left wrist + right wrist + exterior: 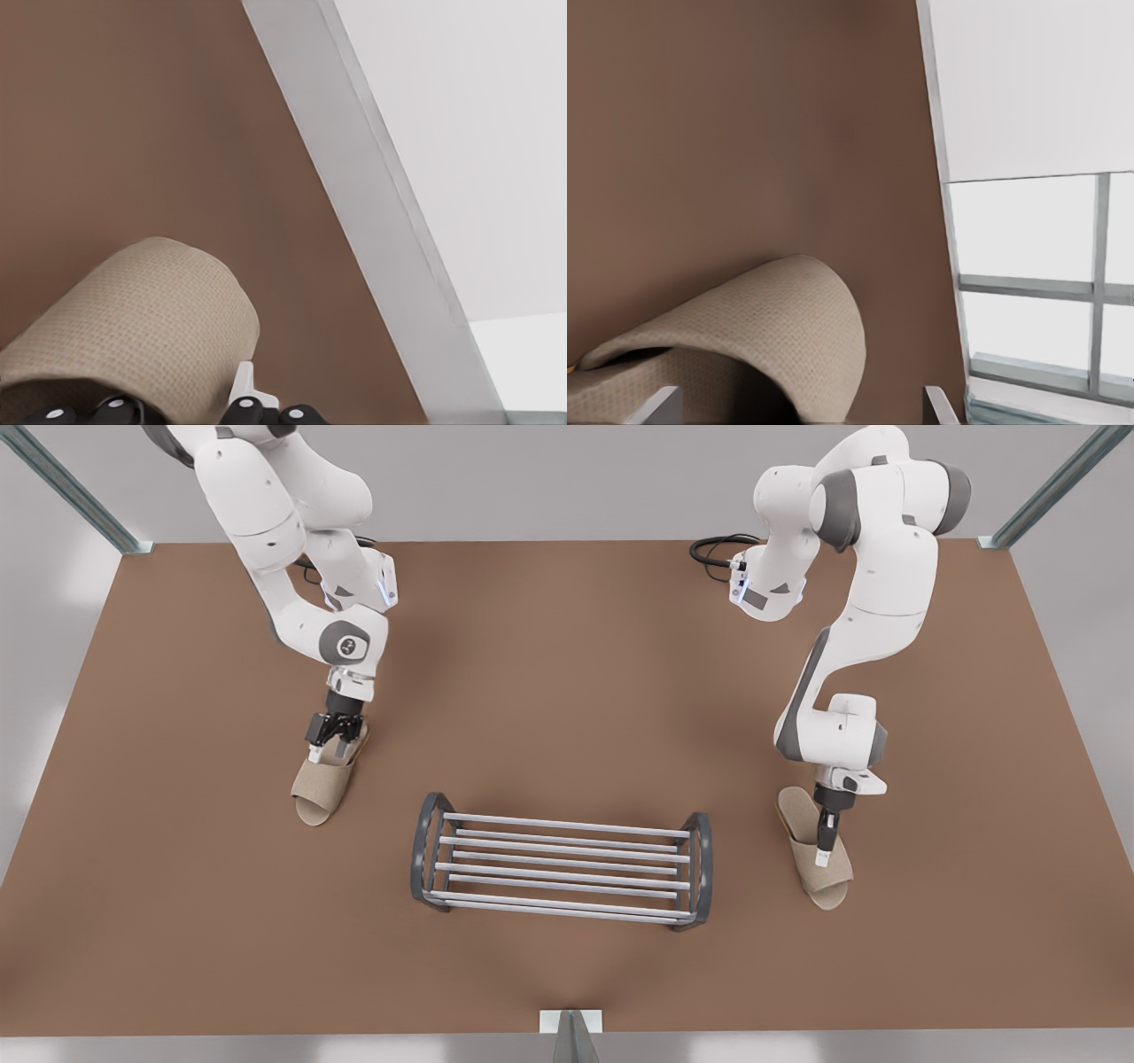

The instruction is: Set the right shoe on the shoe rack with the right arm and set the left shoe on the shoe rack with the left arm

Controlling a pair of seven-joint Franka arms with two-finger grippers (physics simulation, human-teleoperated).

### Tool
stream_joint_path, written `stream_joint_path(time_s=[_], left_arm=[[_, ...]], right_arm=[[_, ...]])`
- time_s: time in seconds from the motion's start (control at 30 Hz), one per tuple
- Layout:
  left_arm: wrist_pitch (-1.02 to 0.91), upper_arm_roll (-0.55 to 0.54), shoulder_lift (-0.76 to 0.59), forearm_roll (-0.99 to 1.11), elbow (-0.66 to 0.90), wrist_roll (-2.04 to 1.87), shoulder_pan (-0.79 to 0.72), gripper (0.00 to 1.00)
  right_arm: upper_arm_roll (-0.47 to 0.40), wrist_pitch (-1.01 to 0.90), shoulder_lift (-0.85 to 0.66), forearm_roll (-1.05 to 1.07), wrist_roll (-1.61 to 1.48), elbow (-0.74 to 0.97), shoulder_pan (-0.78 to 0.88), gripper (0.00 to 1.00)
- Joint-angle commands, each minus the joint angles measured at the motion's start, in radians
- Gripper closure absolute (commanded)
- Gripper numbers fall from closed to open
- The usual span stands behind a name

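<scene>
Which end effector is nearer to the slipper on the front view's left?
Right. The right end effector is open at the strap of that right shoe. The left end effector is beyond the shoe rack, over the left shoe.

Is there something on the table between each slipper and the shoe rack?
Nothing visible. Only bare table lies between the slipper on the front view's left and the shoe rack, and likewise for the slipper on the front view's right.

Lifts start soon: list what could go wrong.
The right claw is open astride the beige fabric slipper's soft strap; closing may squash it and slip. The left claw sits at the other beige slipper's strap, same risk. The silver-barred shoe rack has gaps; a sole could tilt through.
</scene>
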Motion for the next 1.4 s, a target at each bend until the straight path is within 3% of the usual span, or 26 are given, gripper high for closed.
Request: stream_joint_path(time_s=[0.0,0.2,0.37,0.43,0.53,0.63,0.73,0.9,0.93,1.07,1.23,1.37], left_arm=[[0.000,0.000,0.000,0.000,0.000,0.090,0.000,0.54],[0.003,0.000,-0.034,0.009,0.000,0.092,-0.002,0.71],[0.170,-0.040,-0.197,0.017,0.002,0.096,-0.002,0.77],[0.377,-0.136,-0.329,0.022,0.040,0.086,-0.002,0.77],[0.764,-0.366,-0.387,0.019,0.238,-0.103,-0.002,0.78],[0.767,-0.480,-0.453,0.016,0.249,-0.230,-0.014,0.79],[0.764,-0.630,-0.384,0.016,0.342,-0.275,-0.017,0.79],[0.762,-0.629,-0.186,0.011,0.534,-0.286,-0.153,0.79],[0.762,-0.610,-0.139,0.014,0.580,-0.287,-0.181,0.79],[0.759,-0.491,0.021,0.055,0.714,-0.292,-0.244,0.79],[0.759,-0.397,0.179,0.062,0.928,-0.293,-0.253,0.79],[0.744,-0.370,0.225,0.062,0.970,-0.315,-0.259,0.79]], right_arm=[[-0.008,-0.008,0.000,-0.044,0.050,0.002,0.001,0.00],[-0.025,-0.065,0.009,-0.091,0.048,0.010,0.001,0.00],[-0.068,-0.099,0.047,-0.148,0.048,0.031,0.001,0.00],[-0.068,-0.102,0.053,-0.149,0.045,0.034,0.003,0.00],[-0.069,-0.105,0.053,-0.148,0.042,0.043,0.001,0.00],[-0.069,-0.136,0.055,-0.148,0.053,0.048,0.003,0.00],[-0.069,-0.136,0.053,-0.148,0.053,0.054,0.001,0.00],[-0.072,-0.136,0.069,-0.149,0.053,0.057,0.001,0.00],[-0.072,-0.136,0.072,-0.149,0.054,0.059,0.001,0.00],[-0.083,-0.140,0.084,-0.149,0.054,0.068,0.003,0.19],[-0.083,-0.139,0.092,-0.149,0.056,0.074,0.003,0.22],[-0.098,-0.125,0.099,-0.149,0.054,0.085,0.003,0.25]])
